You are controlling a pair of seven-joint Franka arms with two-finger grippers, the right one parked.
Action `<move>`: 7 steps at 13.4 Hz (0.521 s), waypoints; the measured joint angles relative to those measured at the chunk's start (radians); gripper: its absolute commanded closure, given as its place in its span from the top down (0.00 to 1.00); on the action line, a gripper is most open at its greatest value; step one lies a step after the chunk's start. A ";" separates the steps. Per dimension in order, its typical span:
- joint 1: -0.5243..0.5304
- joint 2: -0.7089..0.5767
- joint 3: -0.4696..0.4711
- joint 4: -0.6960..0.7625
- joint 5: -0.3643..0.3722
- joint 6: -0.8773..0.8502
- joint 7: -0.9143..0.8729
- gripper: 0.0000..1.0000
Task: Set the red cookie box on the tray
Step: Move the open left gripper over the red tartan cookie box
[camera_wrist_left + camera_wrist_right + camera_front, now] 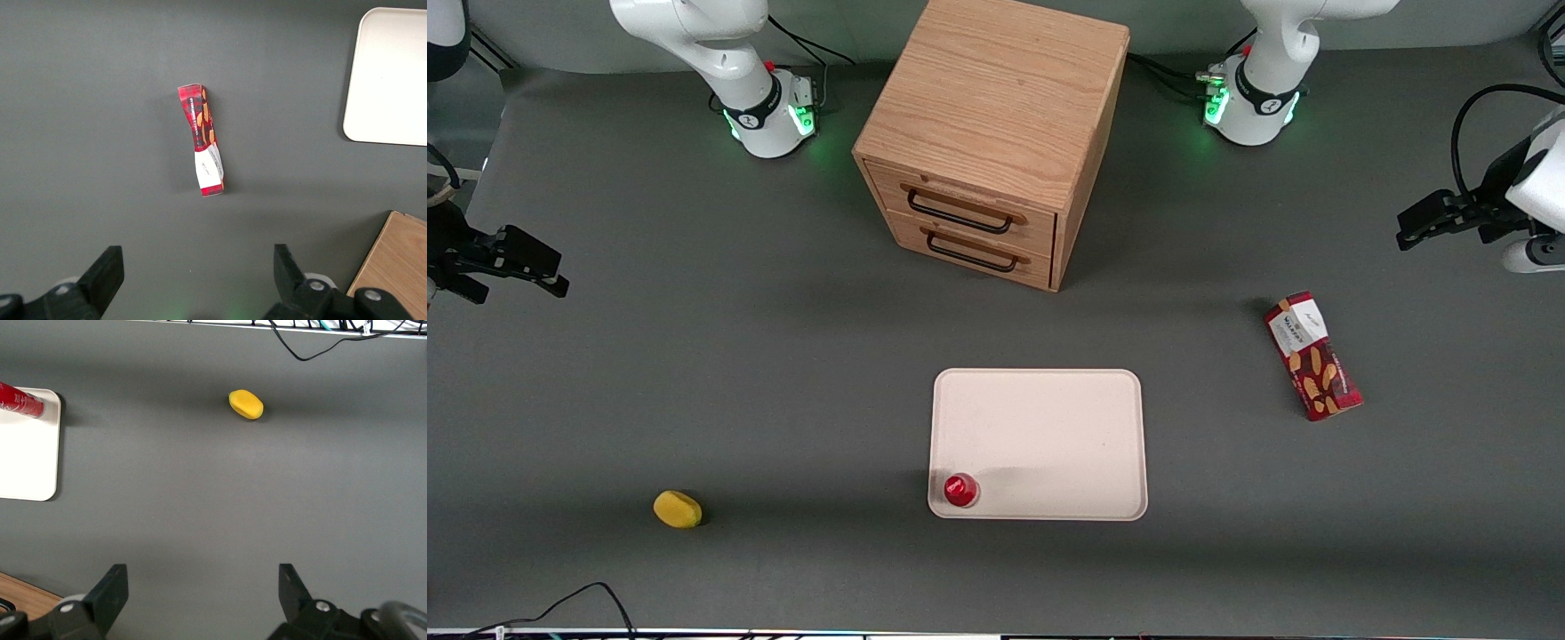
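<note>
The red cookie box (1312, 366) lies flat on the grey table toward the working arm's end, a dark red carton with a white label and cookie pictures. In the left wrist view the red cookie box (203, 140) lies well apart from the fingers. The cream tray (1049, 418) sits at the middle of the table, nearer the front camera than the cabinet; one end of the tray (393, 80) shows in the wrist view. My left gripper (1409, 229) hovers open and empty above the table, farther from the front camera than the box; nothing lies between the jaws of the gripper (197, 260).
A small round red object (960, 490) stands on the tray's corner nearest the camera. The wooden drawer cabinet (996, 107) stands farther back at mid-table. A yellow object (678, 509) lies toward the parked arm's end. A black cable (578, 600) runs along the front edge.
</note>
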 measured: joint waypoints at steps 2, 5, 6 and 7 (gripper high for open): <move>0.000 0.000 0.000 0.008 0.000 0.000 0.000 1.00; 0.001 0.006 0.000 0.018 0.000 -0.006 0.000 1.00; 0.001 0.008 0.000 0.018 0.000 -0.008 0.001 1.00; 0.001 0.011 0.000 0.018 0.000 -0.010 0.001 1.00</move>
